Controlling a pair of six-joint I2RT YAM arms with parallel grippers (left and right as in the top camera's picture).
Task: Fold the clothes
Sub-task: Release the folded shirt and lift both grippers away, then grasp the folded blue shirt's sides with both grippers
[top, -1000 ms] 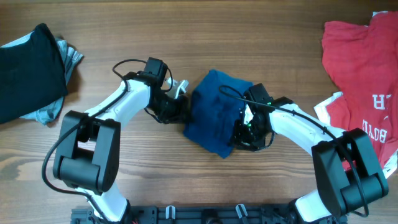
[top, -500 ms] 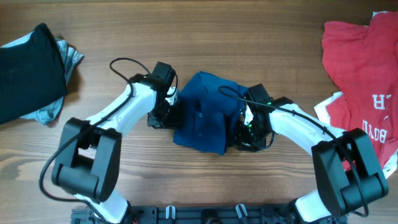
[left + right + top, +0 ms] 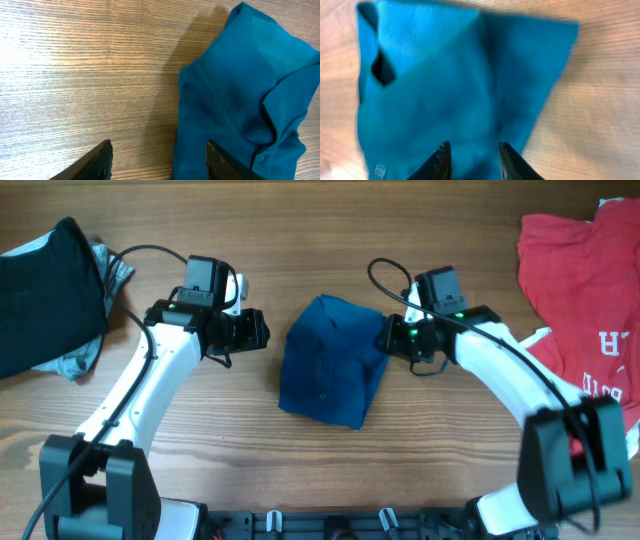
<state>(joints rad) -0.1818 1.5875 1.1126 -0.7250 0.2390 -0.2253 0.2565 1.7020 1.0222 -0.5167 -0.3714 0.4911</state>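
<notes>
Left arm [image 3: 150, 380]: stretched from the near-left corner up and inward, white forearm on a diagonal, wrist bent to point right.
Left gripper [image 3: 258, 330]: well left of the dark blue shirt [image 3: 330, 360], apart from it, bare wood between in the overhead view.
Left jaws: spread wide and empty (wrist view: one dark finger [image 3: 100, 160] over wood, the other over the shirt's near edge).
Right arm [image 3: 510, 375]: arched from the near-right corner up and to the left, wrist turned down-left toward the shirt.
Right gripper [image 3: 386, 335]: at the shirt's upper right edge; touching or just above cannot be told from overhead.
Right jaws: parted a little, nothing clamped; blurred blue cloth seen through the gap in the wrist view.
Dark blue shirt: folded into a compact, slightly skewed block in the middle of the table [image 3: 330, 230], between the two grippers, a flap and a small button showing.
Red shirt [image 3: 575, 270]: spread at the far right edge, white lettering on its lower part.
Black garment [image 3: 45, 290]: heaped at the far left edge.
Grey garment [image 3: 80, 360]: peeking out beneath the black one.
</notes>
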